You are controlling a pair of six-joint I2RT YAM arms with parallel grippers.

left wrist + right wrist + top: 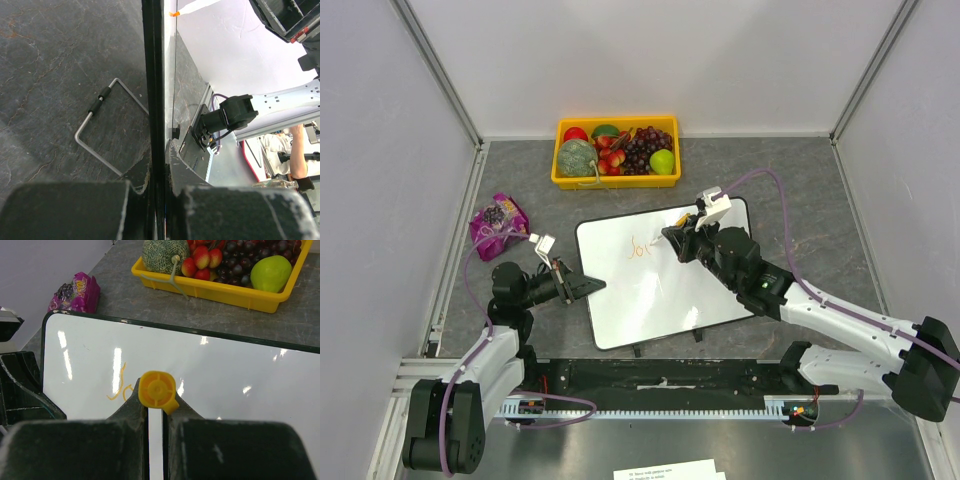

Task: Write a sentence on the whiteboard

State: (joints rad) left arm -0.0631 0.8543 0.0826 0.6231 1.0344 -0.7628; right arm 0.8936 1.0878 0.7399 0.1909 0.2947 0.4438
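Grey table [790, 190]: whiteboard [650, 300] has just first strokes of sentence [640, 247]; right end effector [675, 240] clamps marker [157, 388], left end effector [584, 286] pinches its frame; most writing remains.

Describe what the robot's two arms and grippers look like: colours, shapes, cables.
Both arms are white shells with black joints. The left arm and right arm each trail a purple cable up to a white wrist mount. The left gripper and right gripper are black with blocky fingers.

Grey stone-look tabletop [790, 180], pale walls [650, 60]
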